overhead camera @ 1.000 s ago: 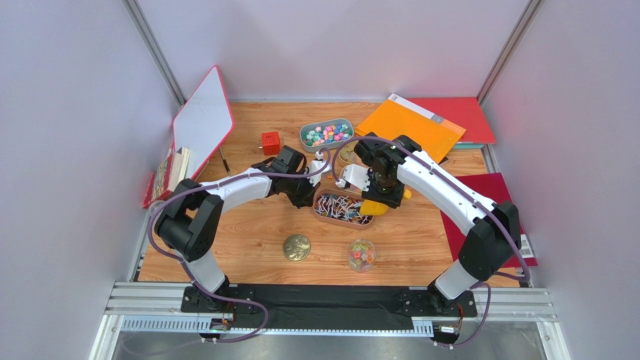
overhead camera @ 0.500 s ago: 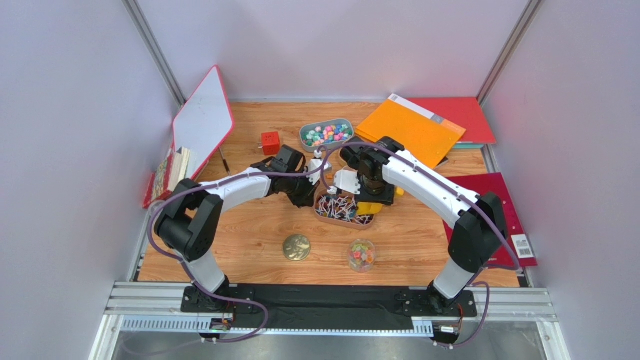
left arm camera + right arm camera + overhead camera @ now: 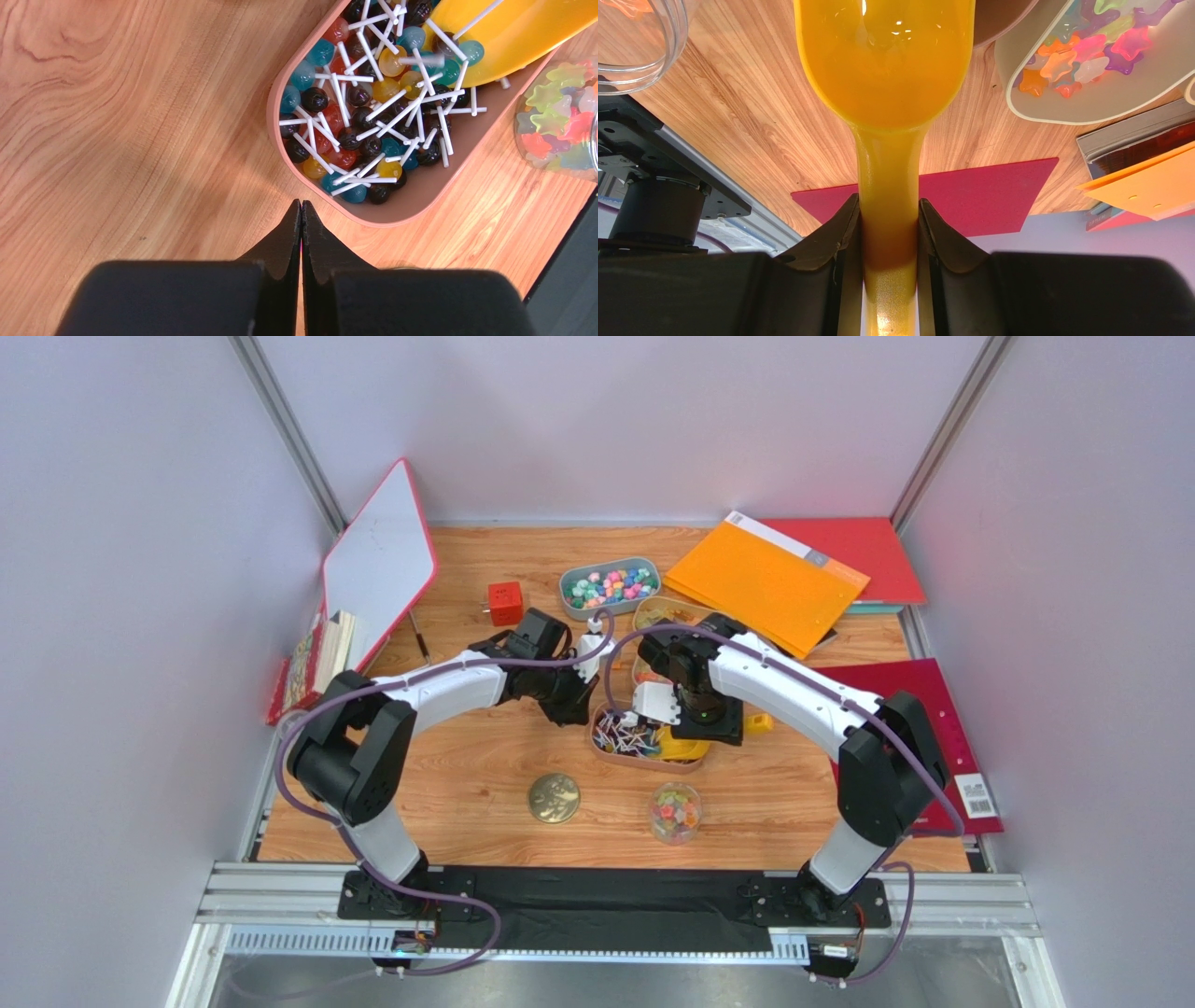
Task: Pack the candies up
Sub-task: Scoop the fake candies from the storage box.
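The right gripper (image 3: 889, 210) is clamped on the handle of the yellow scoop (image 3: 885, 63), with one jaw on each side of the neck. In the right wrist view the scoop's long axis runs straight out of the jaws toward 12 o'clock. I see no candy in the bowl from there.

In the left wrist view the scoop's mouth lies over the lollipops (image 3: 365, 105) at the 1 o'clock end of the pink tray (image 3: 275, 105). The tray's long axis runs from 7 to 1 o'clock in that view.

The left gripper (image 3: 301, 208) has its jaws together and holds nothing. It sits just beside the tray's near rim, with the tray at 1 o'clock from it. I cannot tell whether they touch.

In the top view the glass jar (image 3: 675, 812), partly filled with star gummies, stands near the scoop at 6 o'clock.

I judge that the coming move is a scooping stroke along the tray's long axis. The load would then go to the jar by the right arm, which is the nearer one.
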### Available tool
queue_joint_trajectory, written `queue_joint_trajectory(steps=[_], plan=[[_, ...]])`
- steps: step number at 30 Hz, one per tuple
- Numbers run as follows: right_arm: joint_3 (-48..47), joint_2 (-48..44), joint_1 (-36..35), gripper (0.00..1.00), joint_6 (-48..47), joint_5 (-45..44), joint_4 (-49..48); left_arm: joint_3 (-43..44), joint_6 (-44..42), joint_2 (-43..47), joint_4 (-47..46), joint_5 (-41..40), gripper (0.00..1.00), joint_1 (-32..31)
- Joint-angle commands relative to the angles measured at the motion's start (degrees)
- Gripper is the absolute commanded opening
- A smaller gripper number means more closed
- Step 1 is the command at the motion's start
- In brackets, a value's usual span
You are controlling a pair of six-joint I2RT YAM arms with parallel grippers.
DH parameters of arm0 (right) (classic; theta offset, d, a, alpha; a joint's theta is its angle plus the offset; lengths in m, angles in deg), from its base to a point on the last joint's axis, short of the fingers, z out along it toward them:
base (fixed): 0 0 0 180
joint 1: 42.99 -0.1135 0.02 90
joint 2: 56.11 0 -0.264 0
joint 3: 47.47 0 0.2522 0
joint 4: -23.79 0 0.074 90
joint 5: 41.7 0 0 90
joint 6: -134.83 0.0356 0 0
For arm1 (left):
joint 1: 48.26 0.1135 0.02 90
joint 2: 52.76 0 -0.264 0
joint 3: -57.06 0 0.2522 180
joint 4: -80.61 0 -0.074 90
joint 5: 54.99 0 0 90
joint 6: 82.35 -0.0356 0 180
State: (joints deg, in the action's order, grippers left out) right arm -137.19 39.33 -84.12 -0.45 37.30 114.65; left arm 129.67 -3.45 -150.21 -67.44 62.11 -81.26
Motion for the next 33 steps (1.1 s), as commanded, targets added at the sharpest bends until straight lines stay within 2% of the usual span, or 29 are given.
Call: queue_joint_trajectory(steps=[1,5,11,18,25,33], plan=[[-3.4,1.3,-0.2,0.00,1.3,-0.9,9.3,0.8,1.3,2.2,-0.6,1.9,0.00,-0.1],[-6.6,4.9,-0.6,0.00,3.6,-3.5,11.3,0.6,1.4,3.1,-0.9,2.0,0.00,-0.1],[-5.6,5.2,-1.7,0.00,4.8,-6.3,11.1,-0.5,2.0,3.9,-1.1,2.2,0.00,-0.1],[-5.4,5.9,-3.5,0.00,5.2,-5.6,10.0,-0.9,2.3,4.4,-1.1,2.0,0.00,-0.1],[-7.5,8.2,-3.8,0.00,7.3,-3.8,8.2,-1.0,2.3,7.3,1.9,-4.9,0.00,1.1],[-8.2,10.2,-3.8,0.00,8.4,-4.2,5.9,-3.6,1.9,8.0,4.5,-3.5,0.00,2.8]])
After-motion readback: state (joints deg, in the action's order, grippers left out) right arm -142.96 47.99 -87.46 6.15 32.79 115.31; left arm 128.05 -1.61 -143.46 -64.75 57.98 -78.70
